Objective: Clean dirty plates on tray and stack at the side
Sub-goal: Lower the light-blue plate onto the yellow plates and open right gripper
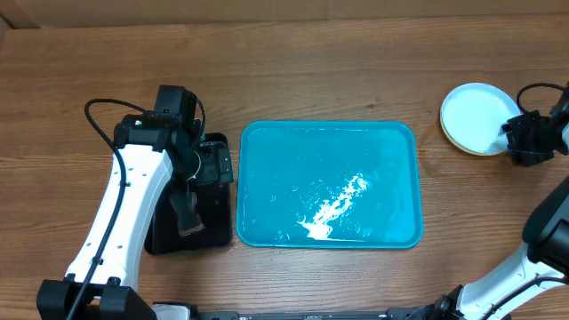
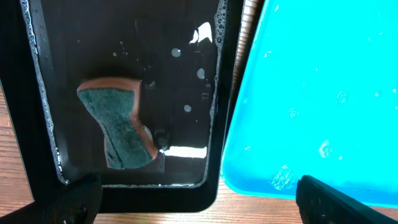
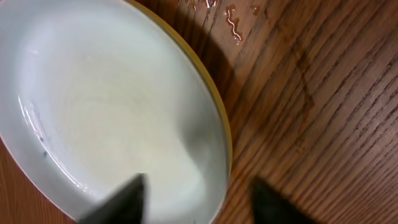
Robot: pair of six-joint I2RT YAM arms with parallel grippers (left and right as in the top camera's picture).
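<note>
Plates (image 1: 477, 116) sat in a stack at the far right of the counter (image 1: 356, 71), well apart from the turquoise tray (image 1: 258, 142); top one pale blue-white, a yellow-green rim showing beneath it; I could not count the stack. The tray lay mid-counter, bare of plates, wet and glaring. My right tool (image 3: 199, 202) hung at the stack's right edge, jaws apart, one finger over the top plate's face and the other over the wood, the rim between them, gripping nothing. A few water droplets (image 3: 233, 20) lay on the wood beside the rim. My left tool (image 2: 199, 202) hovered over the black tray (image 2: 37, 93) just left of the turquoise one, jaws spread wide and empty. The sponge (image 2: 118, 130) lay in that tray's shallow water, green face up.
</note>
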